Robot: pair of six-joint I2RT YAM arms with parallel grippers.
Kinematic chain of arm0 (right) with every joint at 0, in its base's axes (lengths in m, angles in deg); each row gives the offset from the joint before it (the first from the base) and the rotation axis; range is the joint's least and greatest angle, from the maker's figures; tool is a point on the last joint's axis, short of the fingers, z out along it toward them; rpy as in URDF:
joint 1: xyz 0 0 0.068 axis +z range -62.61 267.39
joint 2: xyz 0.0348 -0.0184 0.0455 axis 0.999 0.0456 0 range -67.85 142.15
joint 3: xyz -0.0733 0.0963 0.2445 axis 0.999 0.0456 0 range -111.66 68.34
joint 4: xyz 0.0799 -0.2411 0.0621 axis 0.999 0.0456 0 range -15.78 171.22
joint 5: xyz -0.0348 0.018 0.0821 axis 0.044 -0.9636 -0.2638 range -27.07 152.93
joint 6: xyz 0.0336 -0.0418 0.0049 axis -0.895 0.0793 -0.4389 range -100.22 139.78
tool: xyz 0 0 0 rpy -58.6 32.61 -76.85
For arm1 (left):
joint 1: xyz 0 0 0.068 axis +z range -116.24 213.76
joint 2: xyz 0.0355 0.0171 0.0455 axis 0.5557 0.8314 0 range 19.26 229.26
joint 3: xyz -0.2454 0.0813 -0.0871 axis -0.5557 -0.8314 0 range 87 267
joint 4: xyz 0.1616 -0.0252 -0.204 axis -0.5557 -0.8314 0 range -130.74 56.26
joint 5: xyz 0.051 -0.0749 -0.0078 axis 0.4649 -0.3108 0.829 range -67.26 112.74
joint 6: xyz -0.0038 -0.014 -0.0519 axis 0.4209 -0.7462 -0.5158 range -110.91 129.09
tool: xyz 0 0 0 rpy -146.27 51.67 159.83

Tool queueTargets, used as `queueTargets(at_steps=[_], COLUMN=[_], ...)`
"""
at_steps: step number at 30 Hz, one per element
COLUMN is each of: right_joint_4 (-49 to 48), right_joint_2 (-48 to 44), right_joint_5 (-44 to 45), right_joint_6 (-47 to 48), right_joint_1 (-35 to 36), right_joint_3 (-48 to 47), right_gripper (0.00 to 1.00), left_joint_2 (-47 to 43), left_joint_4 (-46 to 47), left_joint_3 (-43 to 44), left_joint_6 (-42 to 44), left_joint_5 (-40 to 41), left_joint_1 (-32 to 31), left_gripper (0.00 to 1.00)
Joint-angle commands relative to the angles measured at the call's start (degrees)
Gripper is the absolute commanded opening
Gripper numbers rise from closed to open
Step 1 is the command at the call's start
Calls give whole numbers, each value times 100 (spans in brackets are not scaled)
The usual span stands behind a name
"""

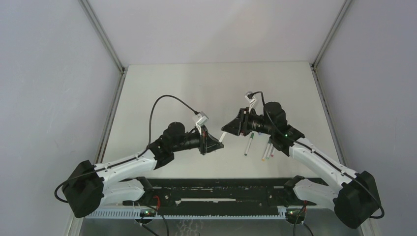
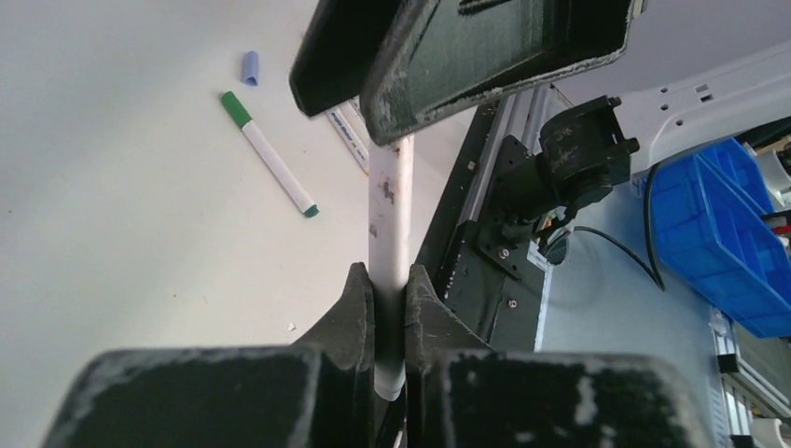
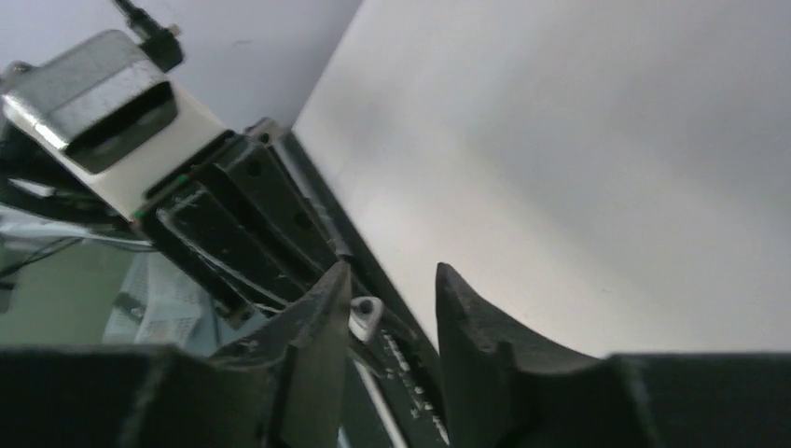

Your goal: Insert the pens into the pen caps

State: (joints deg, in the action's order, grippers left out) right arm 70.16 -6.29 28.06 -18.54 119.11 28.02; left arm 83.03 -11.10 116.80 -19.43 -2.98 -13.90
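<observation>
Left wrist view shows the left end effector (image 2: 390, 289) clamped on a thin white pen barrel (image 2: 392, 187), held in the air between the two arms, above the table (image 2: 112, 233). The right end effector (image 3: 390, 285) has its jaws apart. The barrel's white end sits close to one finger (image 3: 317, 317) rather than centred, and no cap shows between them. Closing from here would likely push the barrel sideways, levering it in the left grip or slipping it out. A small blue plastic cap (image 2: 250, 68) lies on the table near a white pen with green ends (image 2: 270, 157); a dropped barrel could scatter both.
</observation>
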Motion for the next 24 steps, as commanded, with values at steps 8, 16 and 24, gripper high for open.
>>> queueTargets(at_steps=[8,16,24], right_joint_4=[2642,2440,2188], right_joint_2=[-357,702,1666], right_joint_5=[4337,5058,5388], right_joint_6=[618,364,135], right_joint_1=[-576,-994,-1060], right_joint_3=[21,185,39], right_gripper=[43,37,34], left_joint_2=[-1266,-2008,-2370], left_joint_4=[-686,-1819,-2584], left_joint_3=[208,572,825], left_joint_6=[-474,-310,2], left_joint_5=[1197,695,844], left_joint_1=[749,1837,2155], left_gripper=[0,0,0])
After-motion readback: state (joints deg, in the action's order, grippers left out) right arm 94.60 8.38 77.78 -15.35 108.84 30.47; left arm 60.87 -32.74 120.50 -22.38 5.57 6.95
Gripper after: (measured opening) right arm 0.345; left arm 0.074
